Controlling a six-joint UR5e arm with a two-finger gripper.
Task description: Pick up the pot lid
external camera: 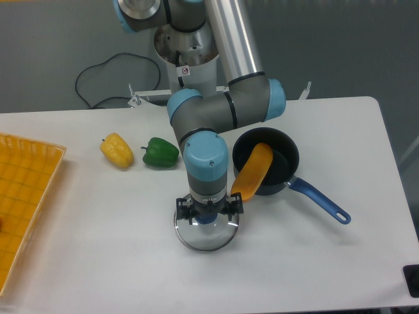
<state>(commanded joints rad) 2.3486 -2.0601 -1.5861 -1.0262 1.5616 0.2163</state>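
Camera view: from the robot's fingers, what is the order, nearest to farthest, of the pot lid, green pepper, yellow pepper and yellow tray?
1. Pot lid, directly beneath the fingers.
2. Green pepper, behind, toward picture left.
3. Yellow pepper, further left.
4. Yellow tray, at the table's left edge.

Glass pot lid [206, 237] — flat on table [314, 261]

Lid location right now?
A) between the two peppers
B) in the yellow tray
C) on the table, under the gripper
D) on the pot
C: the glass pot lid lies flat on the white table directly beneath the gripper, while the blue-handled pot stands uncovered beside it.
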